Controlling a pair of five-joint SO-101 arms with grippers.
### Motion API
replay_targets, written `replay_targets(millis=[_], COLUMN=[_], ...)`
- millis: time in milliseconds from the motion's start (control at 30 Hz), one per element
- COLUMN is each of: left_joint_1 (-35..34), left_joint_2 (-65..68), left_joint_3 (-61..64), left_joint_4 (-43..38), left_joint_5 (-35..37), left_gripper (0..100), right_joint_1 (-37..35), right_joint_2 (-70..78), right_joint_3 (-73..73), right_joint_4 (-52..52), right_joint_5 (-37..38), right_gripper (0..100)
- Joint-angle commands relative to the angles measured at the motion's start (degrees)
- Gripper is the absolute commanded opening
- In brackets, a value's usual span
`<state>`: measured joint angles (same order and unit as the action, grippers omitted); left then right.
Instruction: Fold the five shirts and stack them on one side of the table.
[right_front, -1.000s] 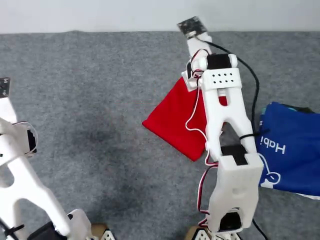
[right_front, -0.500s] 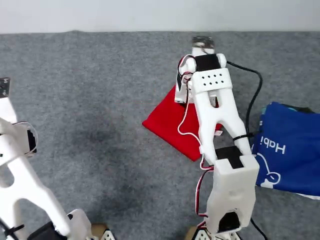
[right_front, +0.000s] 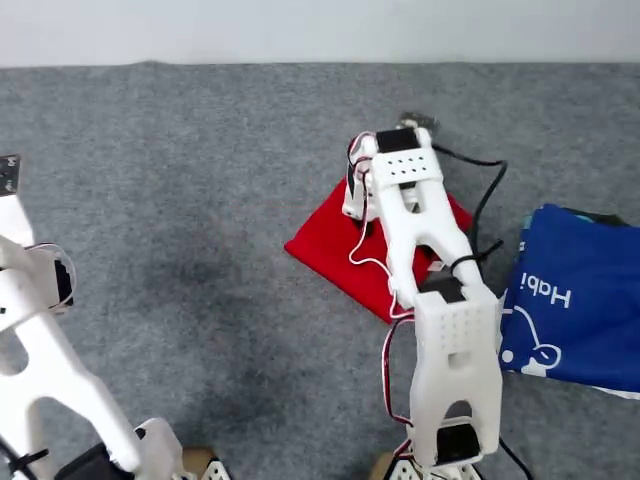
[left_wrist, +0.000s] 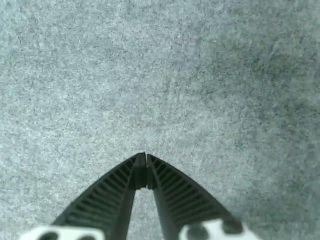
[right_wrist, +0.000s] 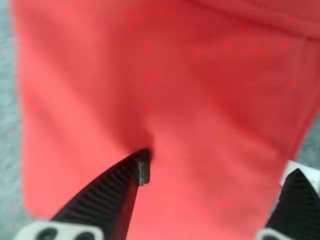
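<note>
Red shirt (right_front: 330, 245) folded, set diagonally, corner pointing left, right claw (right_wrist: 220, 175) spread above, left claw (left_wrist: 146, 160) together

Looks down past the left gripper (left_wrist: 145, 159) onto a grey, felt-like table covering (left_wrist: 210, 70). Finds the two black ribbed fingers (left_wrist: 119, 192) pressed together at their tips, then spreading apart toward the white mounts (left_wrist: 212, 231) nearest the camera. Meets speckled grey fabric at the gripper's twelve o'clock, and the same at its three and nine, with slightly darker shading toward two o'clock. Cannot tell whether the tips touch the fabric.
</note>
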<state>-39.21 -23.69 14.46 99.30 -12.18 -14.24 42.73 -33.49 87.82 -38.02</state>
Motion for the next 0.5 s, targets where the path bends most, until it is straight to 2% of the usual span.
replay_targets(millis=[0,167,233,333,467], left_joint_1=[-0.3,-0.3,-0.2,0.0,0.0], left_joint_2=[-1.5,-1.5,-1.5,-1.6,-1.7], left_joint_3=[-0.2,0.0,0.9,2.6,2.7], left_joint_4=[1.1,1.1,1.1,1.1,1.1], left_joint_5=[-0.6,-0.6,-0.7,-0.7,-0.7], left_gripper=[0,0,0,0,0], right_joint_1=[2.2,3.7,3.7,3.8,3.8], right_joint_2=[2.2,7.3,9.1,9.8,10.0], right_joint_3=[-3.0,-3.2,-3.2,-3.6,-5.0], right_joint_4=[-2.5,-3.9,-3.6,-3.4,-3.4], right_joint_5=[-2.3,-2.4,-2.2,-1.0,6.4], right_gripper=[40.2,40.0,36.7,22.4,0.5])
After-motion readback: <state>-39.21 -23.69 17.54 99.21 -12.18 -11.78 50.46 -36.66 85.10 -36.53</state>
